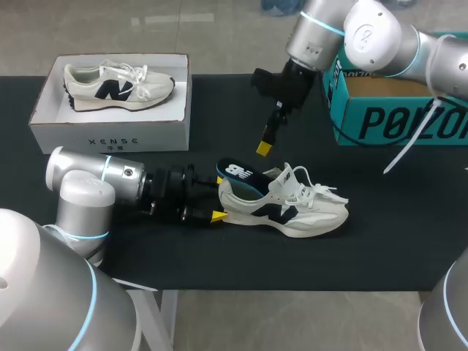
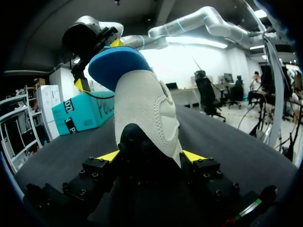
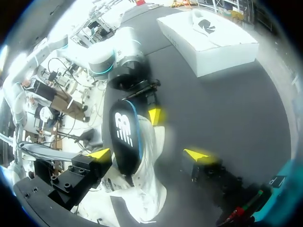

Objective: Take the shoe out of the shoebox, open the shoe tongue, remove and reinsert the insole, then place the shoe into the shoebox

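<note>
Slippage at the heel is the nearest risk. The left hand [image 1: 218, 197] is closed on the heel of the shoe [image 1: 296, 208], one finger at each side, and the shoe stands on its sole on the dark surface [image 1: 380, 241]. If this grip is loose, I think a push on the insole could turn or drag the shoe. The insole [image 1: 238, 174] sticks half out of the shoe opening, with its heel end raised and tilted. Above it hangs the right hand [image 3: 149, 154], fingers wide open and holding nothing. The insole is nearer to one finger than to the other, so closing off-centre may catch only its edge and fold it. Farther back, well apart from the shoe, the white shoebox [image 1: 110, 133] holds another shoe [image 1: 117, 86], so the room for placing looks ample.
</note>
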### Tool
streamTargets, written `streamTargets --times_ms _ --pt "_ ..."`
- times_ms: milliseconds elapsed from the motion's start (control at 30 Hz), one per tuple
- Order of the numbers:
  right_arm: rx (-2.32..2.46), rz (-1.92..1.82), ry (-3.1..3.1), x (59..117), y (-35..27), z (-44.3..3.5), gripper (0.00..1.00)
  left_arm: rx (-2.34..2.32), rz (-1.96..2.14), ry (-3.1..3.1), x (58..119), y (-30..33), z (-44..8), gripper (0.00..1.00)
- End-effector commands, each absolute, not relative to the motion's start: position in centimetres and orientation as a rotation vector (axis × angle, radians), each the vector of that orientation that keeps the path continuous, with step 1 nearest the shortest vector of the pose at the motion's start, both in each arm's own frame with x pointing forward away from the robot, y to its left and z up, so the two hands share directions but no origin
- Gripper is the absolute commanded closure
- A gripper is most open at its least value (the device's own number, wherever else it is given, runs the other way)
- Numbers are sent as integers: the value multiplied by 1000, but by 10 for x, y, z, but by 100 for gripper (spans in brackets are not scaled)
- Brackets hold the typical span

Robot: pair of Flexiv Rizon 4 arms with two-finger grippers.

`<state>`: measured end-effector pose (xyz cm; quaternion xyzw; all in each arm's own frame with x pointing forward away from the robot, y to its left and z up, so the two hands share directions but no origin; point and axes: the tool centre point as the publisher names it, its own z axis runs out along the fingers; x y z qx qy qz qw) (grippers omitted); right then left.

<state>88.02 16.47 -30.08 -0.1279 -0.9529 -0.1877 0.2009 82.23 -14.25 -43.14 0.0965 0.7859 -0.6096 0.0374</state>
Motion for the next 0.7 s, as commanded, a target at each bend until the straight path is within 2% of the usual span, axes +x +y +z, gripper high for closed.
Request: streamTargets --times_ms 33,700 --pt "-334 -527 -2619 886 164 -310 0 296 -1869 2412 821 -143 -434 100" --pt "-262 -503 -2539 877 172 -347 0 296 -1869 2412 821 -143 -434 100"
